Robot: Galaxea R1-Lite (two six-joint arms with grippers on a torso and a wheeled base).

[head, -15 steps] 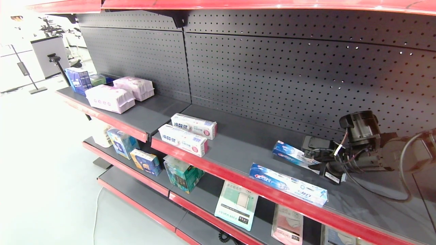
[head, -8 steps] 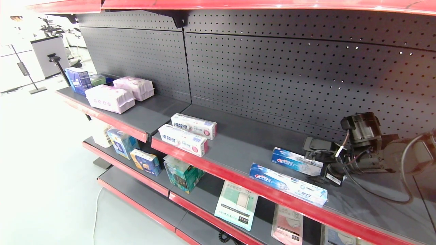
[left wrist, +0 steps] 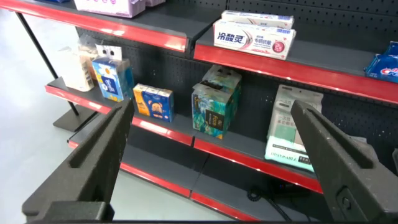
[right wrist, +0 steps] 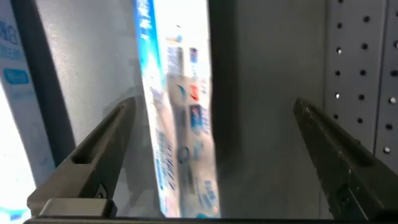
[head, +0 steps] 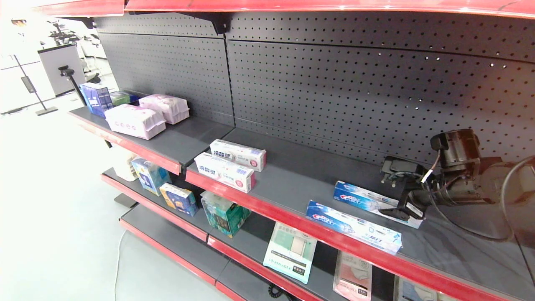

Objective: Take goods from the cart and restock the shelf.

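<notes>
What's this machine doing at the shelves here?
A robot is restocking a store shelf. Its right gripper is open around a blue toothpaste box that lies on the shelf, behind a matching box at the front edge. Its left gripper is open and empty, facing the lower shelves.

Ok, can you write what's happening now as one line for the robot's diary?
right gripper: open at rear blue toothpaste box | box: flat on shelf, behind front blue box | left gripper: open, empty
</notes>
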